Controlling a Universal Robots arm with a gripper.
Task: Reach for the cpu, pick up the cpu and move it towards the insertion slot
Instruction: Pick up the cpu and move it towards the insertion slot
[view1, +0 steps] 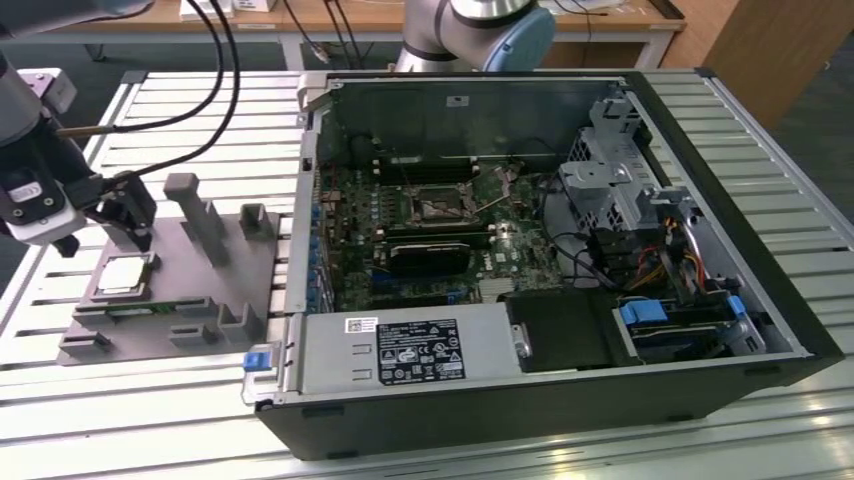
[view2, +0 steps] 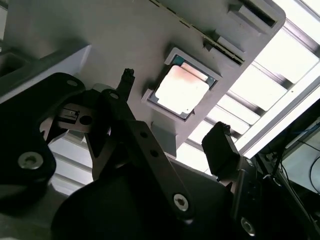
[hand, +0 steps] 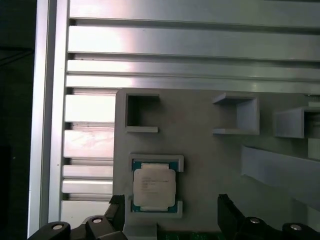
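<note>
JAWS: spread, holding nothing; gripper (view1: 127, 212) hangs just above the cpu (hand: 154, 186) | CPU: flat in a square recess of the grey holder plate (view1: 180, 295) on the slatted worktop (view1: 160, 400) | SLOT: insertion slot (view1: 438, 207) on the motherboard inside the open computer case (view1: 534, 410), well apart, toward the exterior view's right

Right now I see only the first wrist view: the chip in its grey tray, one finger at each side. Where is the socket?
Observer: In the exterior view the socket sits inside the open computer case, at the exterior view's right of the tray.
Operator: Does anything stand between them?
Observer: Yes, upright grey posts on the tray, between the chip and the case.
Operator: Is the gripper down on the chip?
Observer: No. In the second wrist view the gripper is open, and bare tray shows between each finger and the chip.
</note>
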